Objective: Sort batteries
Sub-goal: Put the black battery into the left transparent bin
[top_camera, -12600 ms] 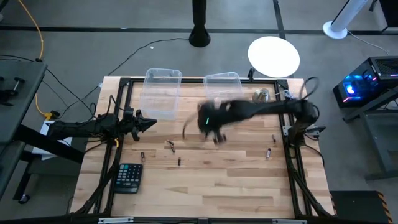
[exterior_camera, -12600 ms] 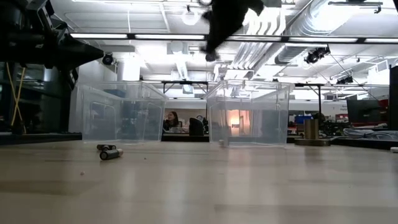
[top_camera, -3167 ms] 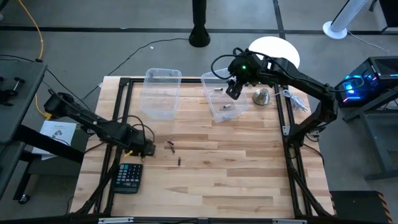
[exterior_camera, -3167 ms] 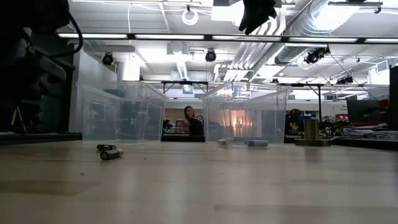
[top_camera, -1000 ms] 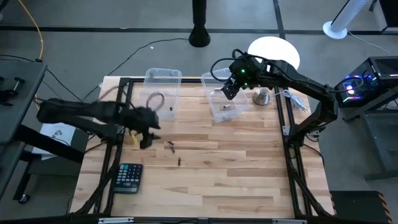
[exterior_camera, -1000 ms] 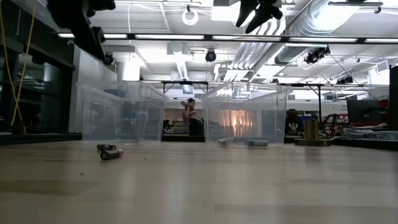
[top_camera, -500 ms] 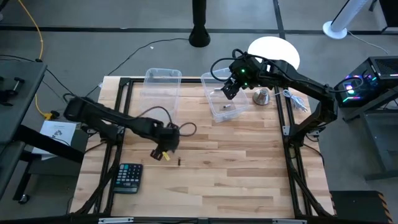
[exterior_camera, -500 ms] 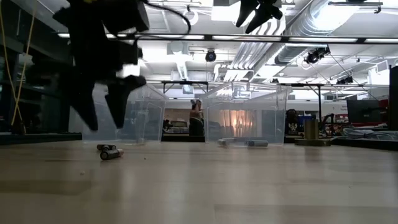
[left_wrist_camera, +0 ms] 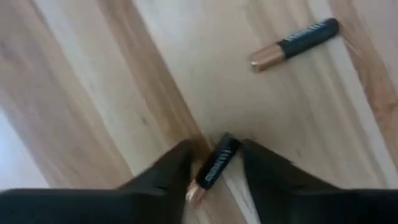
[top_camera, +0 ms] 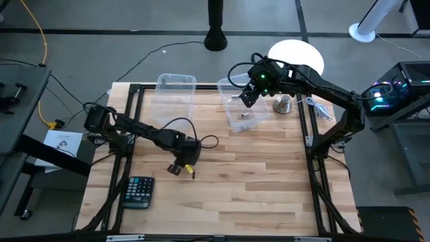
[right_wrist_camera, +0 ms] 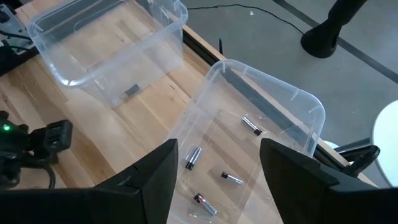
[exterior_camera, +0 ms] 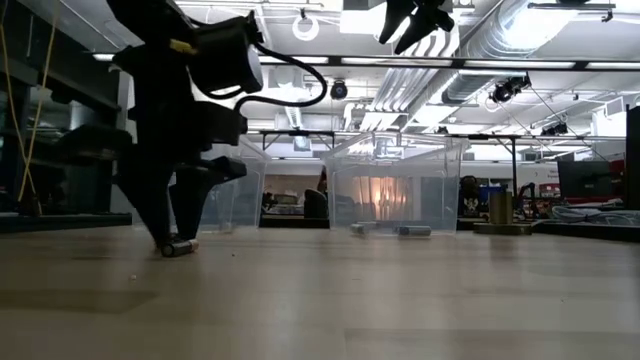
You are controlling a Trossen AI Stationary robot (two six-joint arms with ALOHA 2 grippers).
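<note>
My left gripper (top_camera: 184, 165) is down on the table, near its middle, part open around a dark battery with a copper end (left_wrist_camera: 214, 165). A second such battery (left_wrist_camera: 295, 43) lies loose on the wood a little beyond it. My right gripper (top_camera: 249, 95) hangs open, high over the right clear bin (top_camera: 240, 107), where several batteries (right_wrist_camera: 194, 157) lie on the floor. The left clear bin (top_camera: 176, 101) holds one battery (right_wrist_camera: 129, 92). My left gripper has the dark battery between its two fingers, which point down from above. The battery lies slantwise in the gap: its copper end is against one finger (left_wrist_camera: 180, 171), its dark end (left_wrist_camera: 229, 142) by the other. It rests flat on the table (exterior_camera: 180, 246).
A calculator (top_camera: 139, 191) lies near the table's left front. A metal bell-shaped object (top_camera: 282, 103) stands right of the right bin. Both bins sit along the far edge. Black frame rails run down both sides of the table. A person shows far behind the bins.
My left gripper has swung from beside the left bin toward the table's middle and come down onto the batteries. Its fingers are now part open around one battery. My right gripper has risen and moved over the right bin.
</note>
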